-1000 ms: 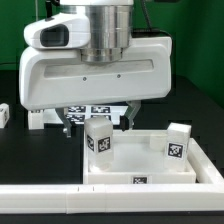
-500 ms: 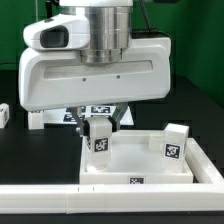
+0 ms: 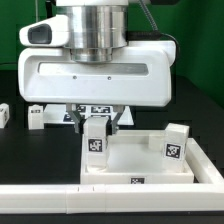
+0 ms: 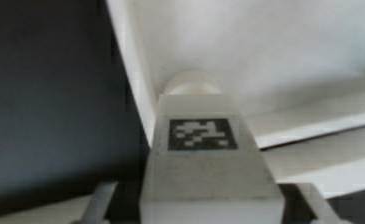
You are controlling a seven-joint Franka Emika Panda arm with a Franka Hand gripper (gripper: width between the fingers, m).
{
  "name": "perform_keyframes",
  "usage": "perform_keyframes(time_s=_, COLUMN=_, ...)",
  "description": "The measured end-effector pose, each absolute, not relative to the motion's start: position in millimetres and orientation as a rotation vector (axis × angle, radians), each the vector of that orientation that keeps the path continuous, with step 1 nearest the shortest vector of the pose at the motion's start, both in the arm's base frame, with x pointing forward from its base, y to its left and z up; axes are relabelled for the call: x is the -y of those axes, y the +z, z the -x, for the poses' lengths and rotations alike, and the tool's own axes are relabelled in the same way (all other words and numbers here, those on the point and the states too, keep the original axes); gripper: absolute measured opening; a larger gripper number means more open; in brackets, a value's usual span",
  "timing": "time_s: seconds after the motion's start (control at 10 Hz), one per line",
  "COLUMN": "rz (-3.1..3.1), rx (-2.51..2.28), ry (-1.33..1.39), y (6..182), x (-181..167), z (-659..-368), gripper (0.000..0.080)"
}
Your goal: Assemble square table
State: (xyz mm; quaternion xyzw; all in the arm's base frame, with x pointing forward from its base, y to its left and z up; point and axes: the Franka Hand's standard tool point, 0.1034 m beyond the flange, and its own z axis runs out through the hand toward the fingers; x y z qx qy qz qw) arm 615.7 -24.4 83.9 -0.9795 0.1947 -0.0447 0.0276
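Since a second ago the tool (image 3: 96,121) has drawn its jaws in from wide open, and they now stand about half closed, clamped on the two sides of a white tagged leg (image 3: 96,140). That leg stands upright at the square tabletop's (image 3: 140,172) corner on the exterior view's left. A second leg (image 3: 177,142) stands free at the tabletop's right corner

You've free room over the bare middle of the slab (image 3: 138,158) (raised rim around), between the gripped leg (image 3: 96,141) and the other leg (image 3: 177,142).
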Motion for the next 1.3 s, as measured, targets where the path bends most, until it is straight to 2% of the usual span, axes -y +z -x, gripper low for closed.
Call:
perform_keyframes(time_s=0.5, rz=2.864, rx=-1.097, ry=-0.139, y=83.8, x=24, z=-616, gripper=0.0287)
perform_keyframes(time_s=0.9, rz=2.435, rx=-1.772, ry=-0.118, y=82.3, x=18, z=-616, gripper=0.0287)
perform_keyframes(time_s=1.1, rz=2.289, rx=-1.944, ry=-0.1, y=82.3, x=13, z=-617, gripper=0.0287)
perform_keyframes(time_s=1.2, rz=2.295, rx=-1.938, ry=-0.1, y=82.1, x=13, z=-616, gripper=0.039)
perform_keyframes(time_s=1.3, rz=2.318, rx=-1.912, ry=-0.102, y=82.0, x=13, z=-616, gripper=0.039)
